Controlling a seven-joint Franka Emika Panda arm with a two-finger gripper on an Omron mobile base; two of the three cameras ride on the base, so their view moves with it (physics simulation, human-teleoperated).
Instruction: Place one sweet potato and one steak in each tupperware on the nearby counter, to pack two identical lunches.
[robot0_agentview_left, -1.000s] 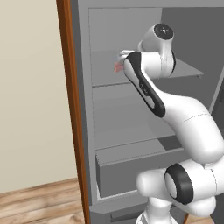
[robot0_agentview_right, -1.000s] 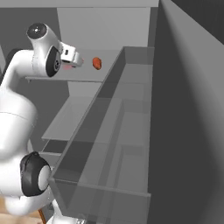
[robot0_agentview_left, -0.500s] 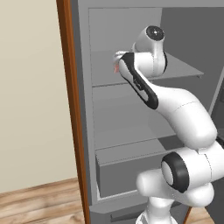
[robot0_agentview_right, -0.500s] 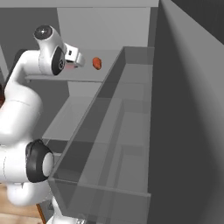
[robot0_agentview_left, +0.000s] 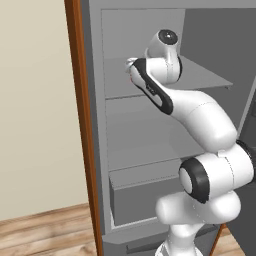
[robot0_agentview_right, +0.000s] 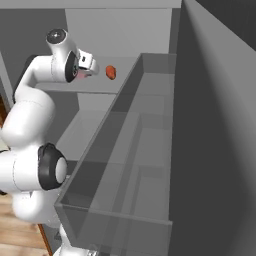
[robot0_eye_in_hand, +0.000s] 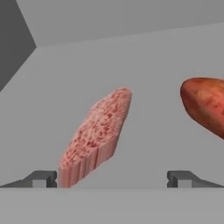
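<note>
Left base view: arm is reaching up into the open grey fridge (robot0_agentview_left: 150, 150), hand sitting at upper shelf (robot0_agentview_left: 200, 75) level; wooden panel (robot0_agentview_left: 82, 125) is standing at fridge's left edge. Right base view: gripper (robot0_agentview_right: 92, 66) is pointing at the pink steak, w/ the orange-red sweet potato (robot0_agentview_right: 111, 72) lying on the shelf just beyond it, w/ the door bins (robot0_agentview_right: 135, 165) standing to the right. Hand view: jaws are standing wide, released, gripping nothing; gripper (robot0_eye_in_hand: 112, 178) is facing the steak (robot0_eye_in_hand: 96, 135), which is lying diagonally on the shelf btwn the fingertips (robot0_eye_in_hand: 43, 178), nearer one side; sweet potato is lying apart from it at frame edge.
</note>
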